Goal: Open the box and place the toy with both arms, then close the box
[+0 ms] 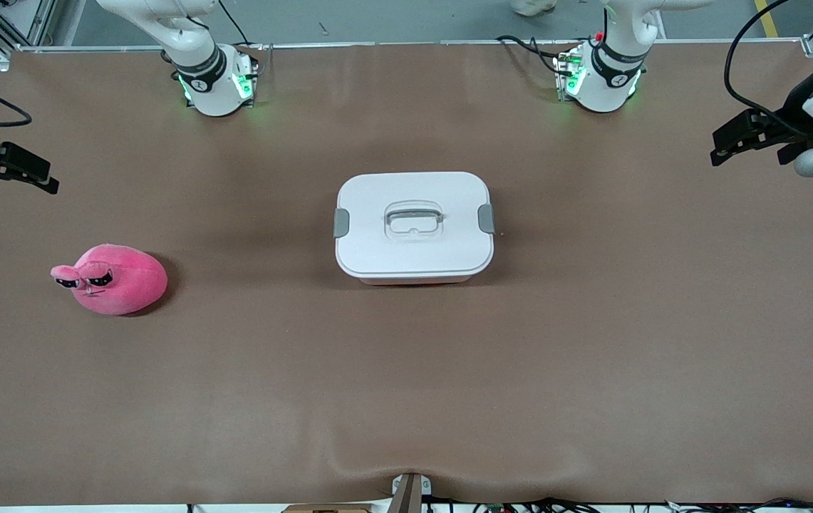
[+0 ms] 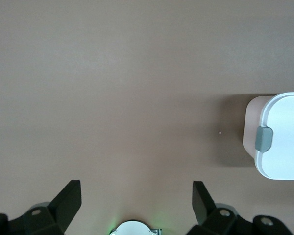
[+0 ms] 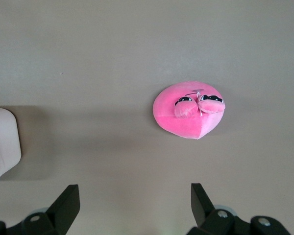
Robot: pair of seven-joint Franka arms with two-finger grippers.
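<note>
Both grippers are hanging spread and empty at the two ends of the table, nothing between their fingers. Left gripper [image 1: 727,146] is hovering over bare table at the left arm's end, and its wrist view is showing its two black fingertips [image 2: 68,200] wide apart, with the box [image 2: 279,137] well apart from them, only one end and one grey clip [image 2: 263,139] in sight. Right gripper [image 1: 18,174] is hovering over the right arm's end of the table, its fingers [image 3: 68,203] equally wide, with the toy [image 3: 188,110] lying on the table near them and a corner of the box just showing at the frame's edge.

Seen from the front, the box [image 1: 414,226] is sitting mid-table between the two grippers, its white lid [image 1: 413,246] on and both clips down. The toy [image 1: 112,278] is resting well apart from it, toward the right arm's end.

By my judgement, the opening step is only just beginning: nothing is touched yet. Next, each gripper likely needs to be travelling inward to its own side clip to release it, before the lid is lifted by its recessed handle [image 1: 414,216].
</note>
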